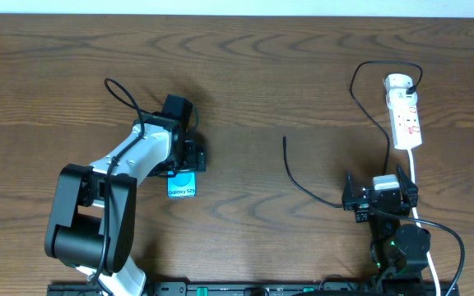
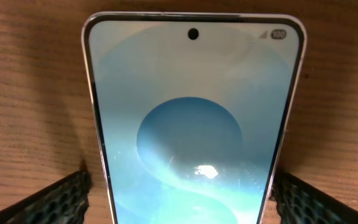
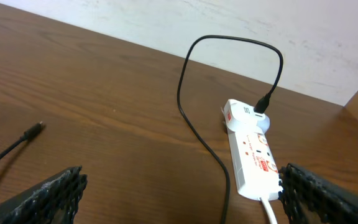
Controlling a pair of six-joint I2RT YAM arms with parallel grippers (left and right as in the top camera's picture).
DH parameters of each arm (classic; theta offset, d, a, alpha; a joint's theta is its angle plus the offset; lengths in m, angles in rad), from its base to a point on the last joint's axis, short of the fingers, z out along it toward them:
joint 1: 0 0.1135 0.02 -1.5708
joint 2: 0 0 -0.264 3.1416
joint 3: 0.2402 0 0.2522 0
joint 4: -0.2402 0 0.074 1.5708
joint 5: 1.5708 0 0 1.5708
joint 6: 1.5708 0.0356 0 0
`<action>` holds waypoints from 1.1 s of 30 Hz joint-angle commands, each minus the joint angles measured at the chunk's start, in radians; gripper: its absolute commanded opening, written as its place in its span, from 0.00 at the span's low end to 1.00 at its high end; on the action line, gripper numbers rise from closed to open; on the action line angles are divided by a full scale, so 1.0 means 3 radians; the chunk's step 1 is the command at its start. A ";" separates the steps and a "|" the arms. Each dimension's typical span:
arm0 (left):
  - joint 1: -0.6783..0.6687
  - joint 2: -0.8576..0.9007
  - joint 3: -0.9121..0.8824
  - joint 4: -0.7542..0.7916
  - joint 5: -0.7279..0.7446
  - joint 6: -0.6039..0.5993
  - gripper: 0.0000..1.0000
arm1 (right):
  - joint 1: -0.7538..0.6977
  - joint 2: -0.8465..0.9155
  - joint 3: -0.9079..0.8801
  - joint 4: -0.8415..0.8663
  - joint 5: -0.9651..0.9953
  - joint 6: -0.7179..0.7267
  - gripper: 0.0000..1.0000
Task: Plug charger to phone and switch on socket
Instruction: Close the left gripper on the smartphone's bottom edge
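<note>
The phone point(image 1: 183, 186) lies flat on the wooden table, its turquoise screen point(image 2: 191, 124) filling the left wrist view. My left gripper point(image 1: 186, 158) hangs over it, open, one finger point(image 2: 48, 199) on each side of the phone with a strip of table showing between. The white socket point(image 1: 405, 111) lies at the far right, also in the right wrist view point(image 3: 250, 152). The charger point(image 1: 303, 185) has its white plug point(image 3: 263, 106) in the socket's far end; its connector tip point(image 3: 36, 129) lies loose on the table. My right gripper point(image 1: 381, 193) stands open, empty, just short of the socket.
The socket's thick white cord point(image 1: 415, 177) runs toward the table's front past my right arm. The charger cable loops beyond the socket point(image 3: 229, 43) near the back wall. The left arm's base point(image 1: 89, 222) takes up the front left.
</note>
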State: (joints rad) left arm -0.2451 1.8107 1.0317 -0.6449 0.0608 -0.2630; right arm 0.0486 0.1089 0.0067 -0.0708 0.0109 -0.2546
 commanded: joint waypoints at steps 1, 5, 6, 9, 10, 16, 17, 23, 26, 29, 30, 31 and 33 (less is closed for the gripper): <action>-0.0008 0.0056 -0.0090 0.0014 0.0022 -0.0014 0.91 | -0.0020 -0.0010 -0.0004 -0.0015 -0.0020 0.0023 0.99; -0.0008 0.0056 -0.0090 0.0014 0.0022 -0.0014 0.86 | -0.0020 -0.0010 -0.0004 -0.0015 -0.0020 0.0022 0.99; -0.0008 0.0056 -0.0090 0.0015 0.0022 -0.0014 0.85 | -0.0020 -0.0010 -0.0004 -0.0015 -0.0022 0.0023 0.99; -0.0008 0.0056 -0.0090 0.0015 0.0022 -0.0014 0.79 | -0.0020 -0.0010 -0.0004 -0.0015 -0.0020 0.0022 0.99; -0.0008 0.0056 -0.0090 0.0015 0.0022 -0.0014 0.78 | -0.0020 -0.0010 -0.0004 -0.0015 -0.0020 0.0023 0.99; -0.0008 0.0056 -0.0090 0.0015 0.0022 -0.0014 0.70 | -0.0020 -0.0010 -0.0004 -0.0015 -0.0020 0.0023 0.99; -0.0008 0.0056 -0.0090 0.0015 0.0022 -0.0014 0.68 | -0.0020 -0.0010 -0.0004 -0.0015 -0.0020 0.0022 0.99; -0.0008 0.0056 -0.0090 0.0017 0.0022 -0.0014 0.57 | -0.0020 -0.0010 -0.0004 -0.0015 -0.0020 0.0023 0.99; -0.0008 0.0056 -0.0090 0.0015 0.0022 -0.0014 0.52 | -0.0020 -0.0010 -0.0004 -0.0015 -0.0020 0.0023 0.99; -0.0008 0.0056 -0.0090 0.0015 0.0022 -0.0014 0.47 | -0.0020 -0.0010 -0.0004 -0.0015 -0.0020 0.0023 0.99; -0.0008 0.0056 -0.0090 0.0015 0.0022 -0.0014 0.45 | -0.0020 -0.0010 -0.0004 -0.0015 -0.0020 0.0023 0.99; -0.0008 0.0056 -0.0090 0.0014 0.0022 -0.0014 0.44 | -0.0020 -0.0010 -0.0004 -0.0015 -0.0020 0.0023 0.99; -0.0008 0.0056 -0.0090 0.0014 0.0022 -0.0014 0.43 | -0.0020 -0.0010 -0.0004 -0.0015 -0.0020 0.0023 0.99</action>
State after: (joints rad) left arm -0.2451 1.8091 1.0317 -0.6434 0.0612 -0.2657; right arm 0.0486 0.1089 0.0067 -0.0708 0.0105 -0.2546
